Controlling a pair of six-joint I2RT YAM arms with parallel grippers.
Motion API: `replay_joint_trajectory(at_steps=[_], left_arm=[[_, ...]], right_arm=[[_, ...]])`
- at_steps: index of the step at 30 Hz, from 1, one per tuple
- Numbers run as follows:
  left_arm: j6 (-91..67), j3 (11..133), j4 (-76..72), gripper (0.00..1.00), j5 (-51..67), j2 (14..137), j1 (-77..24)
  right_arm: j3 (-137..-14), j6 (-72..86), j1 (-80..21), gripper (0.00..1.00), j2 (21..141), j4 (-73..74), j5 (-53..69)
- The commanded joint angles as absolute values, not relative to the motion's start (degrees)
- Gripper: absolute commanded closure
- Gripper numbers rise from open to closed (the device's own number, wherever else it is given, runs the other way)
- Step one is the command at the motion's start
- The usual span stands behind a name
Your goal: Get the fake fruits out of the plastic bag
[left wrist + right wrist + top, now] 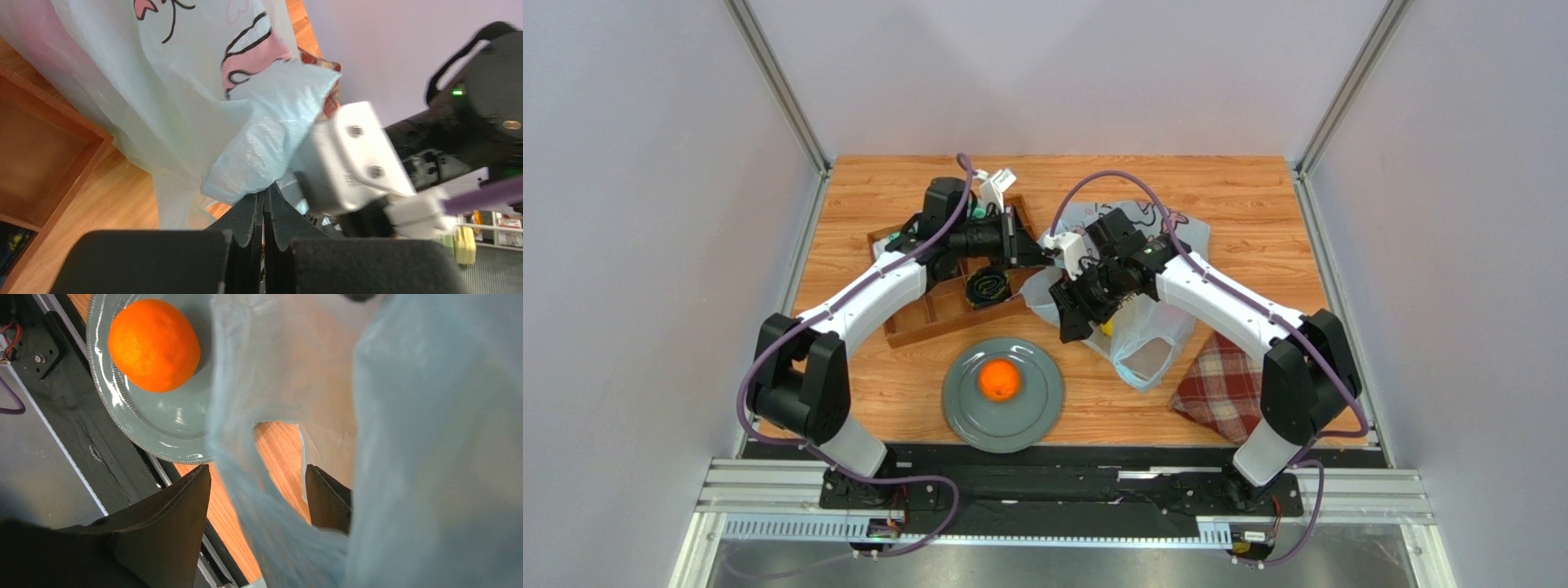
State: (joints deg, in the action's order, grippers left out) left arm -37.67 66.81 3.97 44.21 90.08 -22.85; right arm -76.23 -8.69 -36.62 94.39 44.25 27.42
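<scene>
I see the round grey plate (1039,428) on the wooden table (1259,208) holding one glossy orange fake fruit (999,382); the brown wooden compartment tray (928,321) behind it holds a black coil (987,287). The thin translucent pale-blue plastic bag (1143,349) lies right of the plate, with my left fingers (245,223) pinched tight on a fold of it, while my right fingers (178,508) stand apart with a strand of bag running between them

The glossy round orange plastic fruit (1000,382) sits on a round grey plate (962,423), the thin translucent pale-blue plastic bag (172,104) bears pink-and-black cartoon print, and the folded cloth (1217,390) is red-and-cream plaid.
</scene>
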Motion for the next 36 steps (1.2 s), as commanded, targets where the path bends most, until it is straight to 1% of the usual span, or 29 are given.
replay_joint_trajectory(at_steps=[1, 7, 11, 14, 15, 17, 18, 21, 29, 31, 35, 36], left_arm=[[-39.02, 67.15, 0.7, 1.0, 45.53, 88.16, -22.24], [-38.06, 66.53, 1.85, 1.0, 45.97, 87.36, -21.62], [-38.58, 65.74, 1.06, 1.0, 46.14, 87.19, -21.53], [-38.5, 66.18, 0.62, 1.0, 46.84, 87.62, -21.53], [-38.5, 66.44, 0.53, 1.0, 47.02, 87.89, -21.53], [-38.5, 67.06, 0.62, 1.0, 47.46, 88.33, -21.53], [-38.58, 67.15, 0.53, 1.0, 47.55, 88.42, -21.53], [-38.85, 67.15, 0.35, 1.0, 47.9, 88.77, -21.53], [-39.02, 66.71, 0.35, 1.0, 48.25, 89.38, -21.53], [-39.02, 66.88, 0.26, 1.0, 48.16, 89.65, -21.53], [-38.67, 66.97, 0.35, 1.0, 47.73, 90.09, -21.53], [-38.58, 66.97, 0.35, 1.0, 47.64, 90.09, -21.53]], right_arm=[[-78.39, -8.79, -35.69, 0.38, 98.25, 42.72, 26.37], [-82.44, -6.59, -30.68, 0.37, 101.68, 43.42, 24.7], [-82.71, -6.94, -29.44, 0.33, 103.44, 43.07, 24.97], [-82.88, -6.24, -29.53, 0.27, 104.94, 41.06, 24.0], [-83.14, -5.2, -29.53, 0.2, 105.46, 40.61, 23.3], [-84.02, -4.57, -29.53, 0.14, 106.96, 39.82, 20.76], [-85.5, -4.4, -29.53, 0.09, 107.48, 39.73, 19.96], [-88.93, -3.17, -29.53, 0.03, 110.3, 39.81, 17.23], [-95.8, -0.79, -29.53, 0.0, 116.62, 40.17, 16.35], [-96.15, -1.05, -30.06, 0.0, 118.29, 40.43, 14.26], [-95.71, -3.24, -30.59, 0.07, 119.27, 41.39, 10.03], [-95.71, -4.03, -30.59, 0.07, 118.14, 42.35, 8.8]])
